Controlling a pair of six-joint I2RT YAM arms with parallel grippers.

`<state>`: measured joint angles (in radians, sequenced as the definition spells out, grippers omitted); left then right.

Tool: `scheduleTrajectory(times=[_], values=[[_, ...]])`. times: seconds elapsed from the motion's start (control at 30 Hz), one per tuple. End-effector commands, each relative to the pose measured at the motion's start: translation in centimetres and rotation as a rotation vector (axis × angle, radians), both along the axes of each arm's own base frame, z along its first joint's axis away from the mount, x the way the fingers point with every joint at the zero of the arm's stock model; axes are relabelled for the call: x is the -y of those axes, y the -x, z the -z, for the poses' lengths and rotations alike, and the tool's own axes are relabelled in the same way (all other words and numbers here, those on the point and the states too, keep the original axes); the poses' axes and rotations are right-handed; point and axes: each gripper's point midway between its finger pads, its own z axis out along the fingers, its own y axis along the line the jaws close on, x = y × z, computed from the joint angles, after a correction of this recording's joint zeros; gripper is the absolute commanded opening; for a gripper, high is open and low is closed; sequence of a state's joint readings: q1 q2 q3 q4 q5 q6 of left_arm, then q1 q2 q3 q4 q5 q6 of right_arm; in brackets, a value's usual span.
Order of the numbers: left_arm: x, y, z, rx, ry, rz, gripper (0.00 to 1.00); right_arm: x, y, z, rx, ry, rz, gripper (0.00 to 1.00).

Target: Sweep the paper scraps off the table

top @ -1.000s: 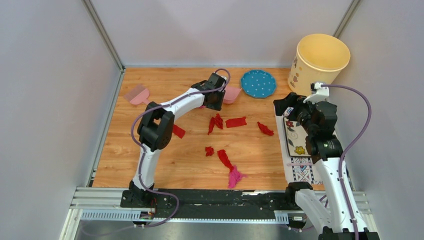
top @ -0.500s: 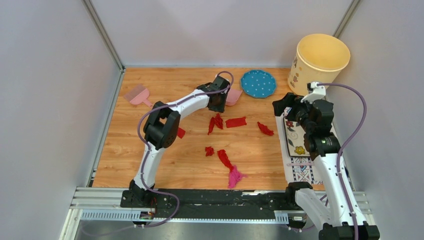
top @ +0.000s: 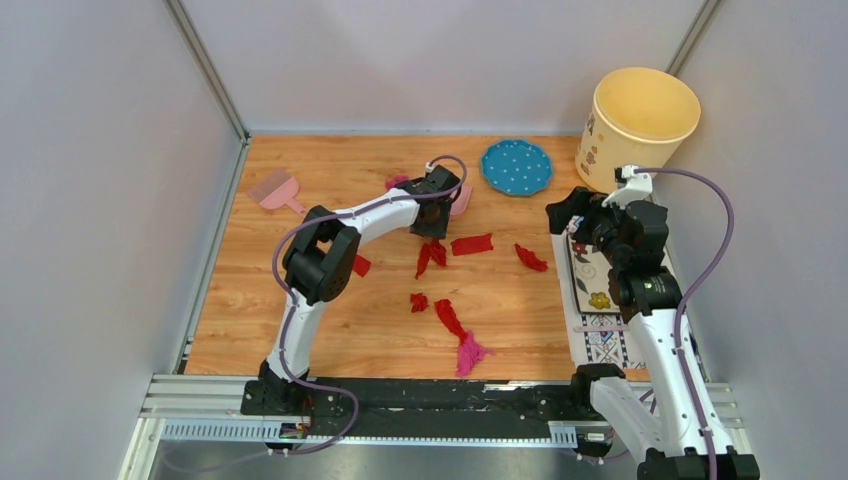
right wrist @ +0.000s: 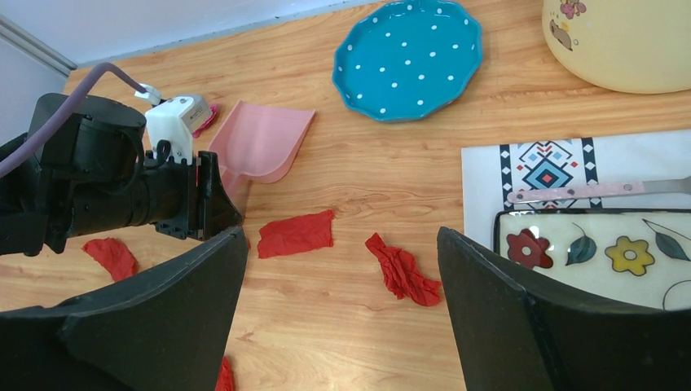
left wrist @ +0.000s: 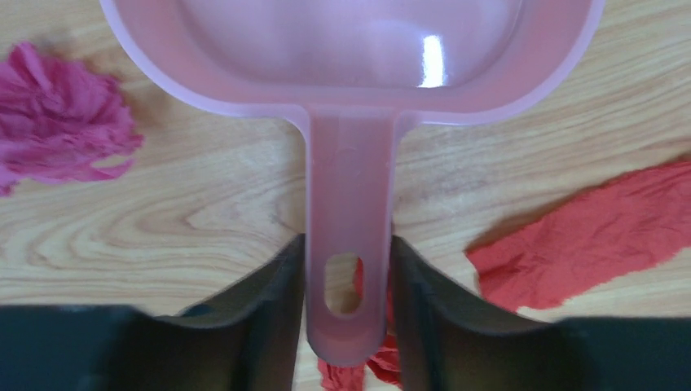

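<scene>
Across table (top: 520, 320), wrinkled red and magenta paper scraps (top: 471, 244)

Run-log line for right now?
left gripper: opening, letting go of pale pink plastic dustpan | right gripper: open, empty | red paper scraps: scattered on wooden table

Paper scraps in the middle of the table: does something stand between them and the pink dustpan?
Nothing visible does. Only bare table lies between the paper scraps and the dustpan. However, the left gripper is letting go of its handle on their side, so its mouth faces away from them.
</scene>
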<state>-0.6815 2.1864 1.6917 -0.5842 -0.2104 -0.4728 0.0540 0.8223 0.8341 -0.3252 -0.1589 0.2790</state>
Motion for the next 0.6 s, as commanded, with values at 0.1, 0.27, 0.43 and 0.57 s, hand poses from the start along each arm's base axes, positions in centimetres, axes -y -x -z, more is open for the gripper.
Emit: scheduleTrajectory(times=[0.1,0.27,0.43,0.57], values=[[3.2,-1.6,-6.5,0.095,0.124,0.098,0.64,0.4,0.6,-1.4,0.05,0.027,0.011,0.91],[2.8,-1.9,-13.9,0.257,0.124,0.248,0.8,0.0,0.6,-1.9,0.057,0.019,-0.009,0.91],[-0.5,0.9,-19.8,0.357,0.163,0.518,0.99,-1.2,1.2,-2.8,0.073,0.015,-0.085,0.91],[-5.0,3.5,-22.2,0.368,0.214,0.774,0.99,-2.6,1.9,-2.8,0.097,0.008,-0.178,0.91]])
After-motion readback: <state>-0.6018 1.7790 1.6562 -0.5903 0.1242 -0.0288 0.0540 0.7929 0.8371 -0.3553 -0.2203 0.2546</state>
